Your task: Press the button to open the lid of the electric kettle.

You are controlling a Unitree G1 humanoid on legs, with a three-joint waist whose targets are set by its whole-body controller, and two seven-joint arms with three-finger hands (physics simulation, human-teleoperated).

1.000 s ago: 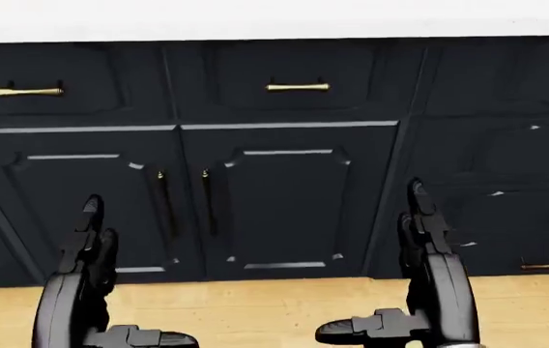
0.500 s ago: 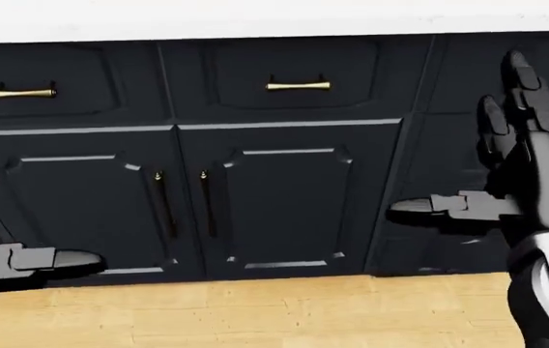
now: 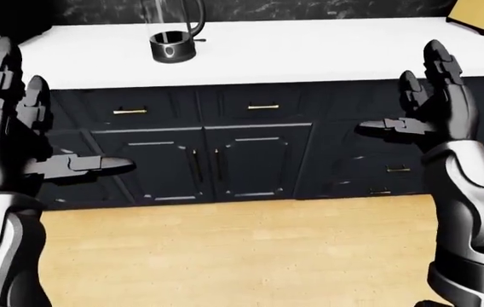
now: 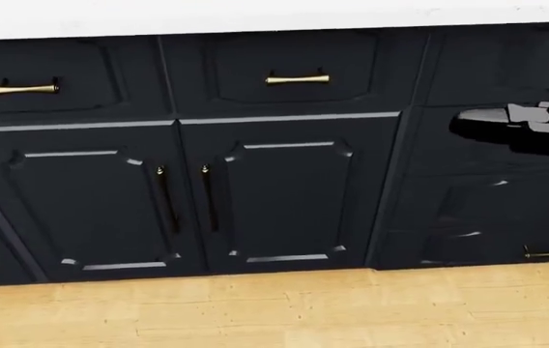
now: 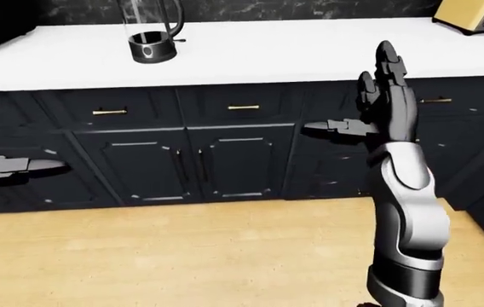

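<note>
The kettle is seen as clear glass on a dark glossy base. The counter is rendered smooth, matt white. The cabinets are finished in dark satin paint, with brass-like handles. The floor is shown as pale wood planks.

White counter, dark navy cabinets, pale wood floor.

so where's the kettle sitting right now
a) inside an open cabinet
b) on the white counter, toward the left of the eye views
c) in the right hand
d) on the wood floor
b: the kettle stands on the white counter, with both the left hand and right hand open and away from it.
</note>
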